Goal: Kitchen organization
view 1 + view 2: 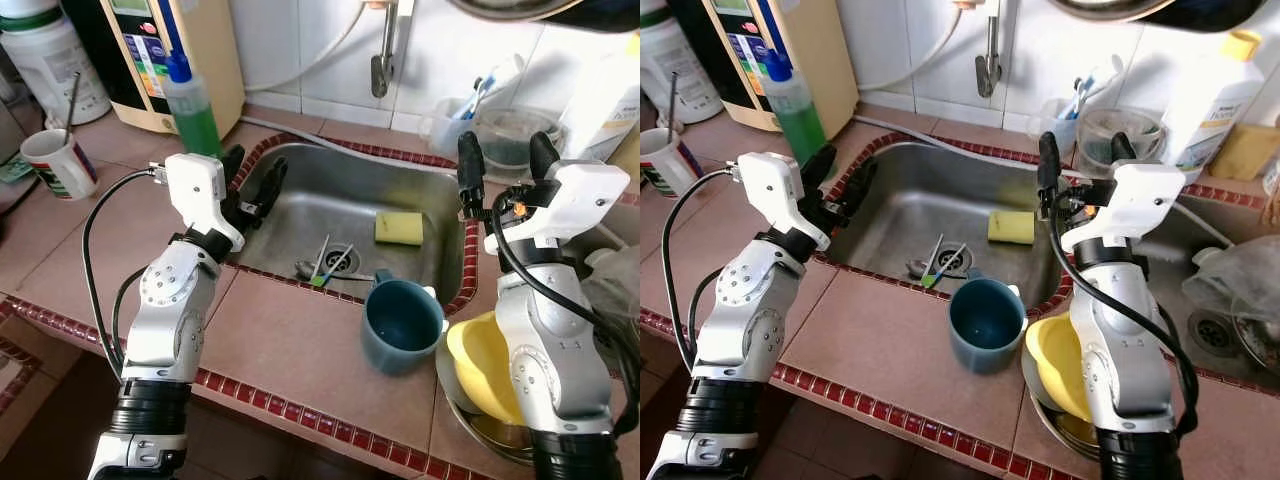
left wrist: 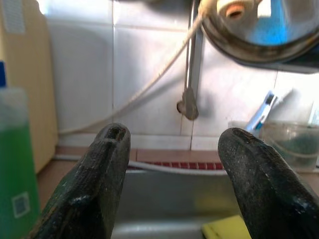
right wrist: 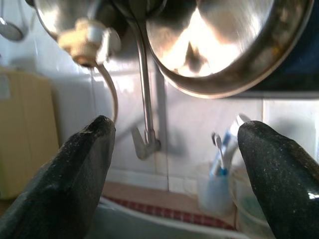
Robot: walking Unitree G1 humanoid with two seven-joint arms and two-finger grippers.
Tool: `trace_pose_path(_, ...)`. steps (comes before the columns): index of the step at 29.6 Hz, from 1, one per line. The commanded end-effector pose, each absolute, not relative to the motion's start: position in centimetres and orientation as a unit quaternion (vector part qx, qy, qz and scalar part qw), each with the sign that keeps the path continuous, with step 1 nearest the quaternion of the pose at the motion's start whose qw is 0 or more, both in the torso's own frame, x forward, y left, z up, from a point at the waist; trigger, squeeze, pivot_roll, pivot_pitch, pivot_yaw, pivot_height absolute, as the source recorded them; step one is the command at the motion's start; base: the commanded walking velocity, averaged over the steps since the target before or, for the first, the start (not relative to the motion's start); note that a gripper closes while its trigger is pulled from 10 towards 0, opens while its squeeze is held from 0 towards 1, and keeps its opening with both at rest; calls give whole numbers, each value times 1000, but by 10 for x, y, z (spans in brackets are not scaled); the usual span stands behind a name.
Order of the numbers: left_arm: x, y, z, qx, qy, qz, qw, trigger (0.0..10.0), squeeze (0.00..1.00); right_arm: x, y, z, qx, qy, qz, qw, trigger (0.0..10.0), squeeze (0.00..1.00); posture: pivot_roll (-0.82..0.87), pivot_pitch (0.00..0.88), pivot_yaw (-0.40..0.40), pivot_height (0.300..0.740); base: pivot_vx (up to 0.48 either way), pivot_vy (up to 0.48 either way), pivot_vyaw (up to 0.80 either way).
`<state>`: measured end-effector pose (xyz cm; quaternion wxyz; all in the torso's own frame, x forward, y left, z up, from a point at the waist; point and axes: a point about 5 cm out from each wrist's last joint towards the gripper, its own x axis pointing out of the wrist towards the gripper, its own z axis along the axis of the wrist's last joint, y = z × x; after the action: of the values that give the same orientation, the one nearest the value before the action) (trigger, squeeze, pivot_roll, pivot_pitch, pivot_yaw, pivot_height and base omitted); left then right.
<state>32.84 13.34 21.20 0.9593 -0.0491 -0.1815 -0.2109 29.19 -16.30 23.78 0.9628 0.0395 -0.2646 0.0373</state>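
Head views: we are raising both spread grippers, left (image 1: 252,172) and right (image 1: 507,152), at the steel sink's (image 1: 300,215) rims, flanking its yellow sponge (image 1: 399,228); the blue mug (image 1: 401,325) is waiting at the counter's sink edge.
Wrist views: fingers (image 2: 99,179) are framing the tap (image 3: 144,134), seemingly preparing a reach.

In the sink (image 1: 300,215) we see a sponge (image 1: 399,228) right of the drain (image 1: 335,259). A mug (image 1: 401,325) stands on the counter (image 1: 290,345) before it, a bowl (image 1: 480,365) to its right.
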Motion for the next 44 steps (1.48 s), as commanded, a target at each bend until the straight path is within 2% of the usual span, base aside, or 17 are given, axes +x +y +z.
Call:
trace_pose_path(1, 326, 138, 215, -48, -186, -202, 960, 10000, 0, 290, -157, 241, 33, -277, 46, 959, 10000, 0, -132, 35, 37, 740, 0, 0, 0)
trace_pose_path(9, 318, 132, 211, -46, -180, -208, 960, 10000, 0, 278, -143, 223, 17, -268, 60, 961, 10000, 0, -136, 48, 54, 740, 0, 0, 0)
trace_pose_path(26, 316, 126, 214, -54, -185, -213, 958, 10000, 0, 282, -150, 239, -2, -302, 33, 953, 10000, 0, -154, 34, 35, 740, 0, 0, 0)
trace_pose_path(35, 300, 131, 209, -43, -203, -203, 957, 10000, 0, 261, -145, 225, -17, -285, 42, 957, 10000, 0, -157, 30, 26, 740, 0, 0, 0)
trace_pose_path(44, 298, 131, 211, -51, -202, -207, 956, 10000, 0, 257, -146, 233, -25, -296, 43, 954, 10000, 0, -160, 26, 31, 740, 0, 0, 0)
